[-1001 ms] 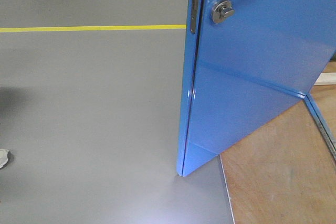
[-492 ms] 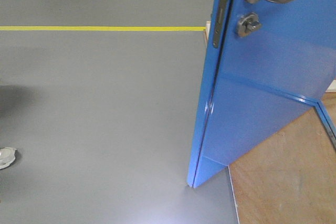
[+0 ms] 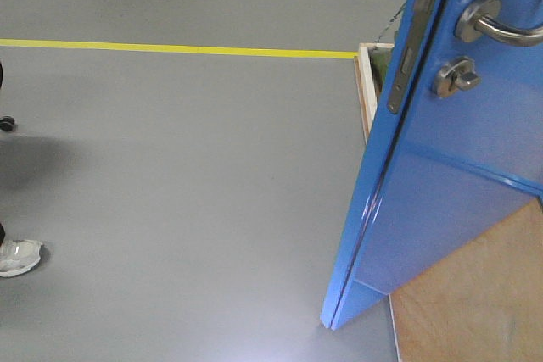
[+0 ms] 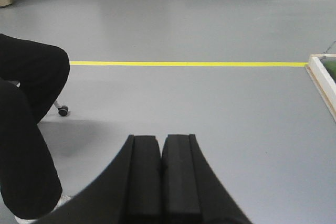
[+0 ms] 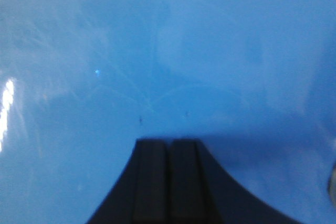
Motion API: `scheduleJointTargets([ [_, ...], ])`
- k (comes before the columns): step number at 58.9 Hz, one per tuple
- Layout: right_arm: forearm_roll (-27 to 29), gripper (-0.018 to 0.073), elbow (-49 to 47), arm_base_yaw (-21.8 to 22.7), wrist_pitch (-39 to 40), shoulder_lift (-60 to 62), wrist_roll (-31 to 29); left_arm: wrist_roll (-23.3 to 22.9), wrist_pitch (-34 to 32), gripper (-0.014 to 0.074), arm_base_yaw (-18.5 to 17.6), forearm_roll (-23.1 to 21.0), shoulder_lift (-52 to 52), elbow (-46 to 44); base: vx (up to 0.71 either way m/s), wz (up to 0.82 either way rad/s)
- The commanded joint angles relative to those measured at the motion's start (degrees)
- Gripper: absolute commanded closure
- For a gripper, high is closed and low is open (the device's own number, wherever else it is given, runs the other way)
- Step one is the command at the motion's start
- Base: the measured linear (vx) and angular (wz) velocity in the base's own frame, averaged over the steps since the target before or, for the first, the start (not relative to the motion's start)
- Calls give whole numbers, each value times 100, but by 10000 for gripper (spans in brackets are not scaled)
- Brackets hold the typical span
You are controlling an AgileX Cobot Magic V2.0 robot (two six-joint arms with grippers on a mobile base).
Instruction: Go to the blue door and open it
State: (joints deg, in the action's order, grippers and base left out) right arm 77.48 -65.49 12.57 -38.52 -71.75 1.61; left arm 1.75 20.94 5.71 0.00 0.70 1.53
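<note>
The glossy blue door (image 3: 458, 209) stands swung ajar at the right of the front view, its edge toward me. Its steel lever handle (image 3: 496, 27), round thumb-turn lock (image 3: 455, 78) and latch plate (image 3: 405, 65) show near the top. No gripper shows in the front view. My left gripper (image 4: 161, 142) is shut and empty, pointing over bare grey floor. My right gripper (image 5: 168, 142) is shut and empty, its tips right up against the blue door panel (image 5: 157, 51), which fills that view.
Grey floor (image 3: 170, 175) with a yellow tape line (image 3: 170, 48). A white wooden frame (image 3: 367, 86) stands behind the door edge, also in the left wrist view (image 4: 323, 80). A wooden platform (image 3: 475, 294) lies under the door. A person's legs (image 4: 26, 129) and shoe (image 3: 17, 256) are at left.
The door has shifted right and swung further in the front view, uncovering the white wooden frame behind its edge. The shoe at left has come further into view.
</note>
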Motion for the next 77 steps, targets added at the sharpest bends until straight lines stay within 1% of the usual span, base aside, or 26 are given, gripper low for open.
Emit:
scheduleJointTargets([
  [1, 342, 557, -181, -36, 53, 69, -61, -18, -446, 526, 4, 0, 85, 22, 15, 14],
  [77, 344, 557, -181, -36, 54, 69, -61, -18, -446, 526, 4, 0, 85, 22, 21, 4],
])
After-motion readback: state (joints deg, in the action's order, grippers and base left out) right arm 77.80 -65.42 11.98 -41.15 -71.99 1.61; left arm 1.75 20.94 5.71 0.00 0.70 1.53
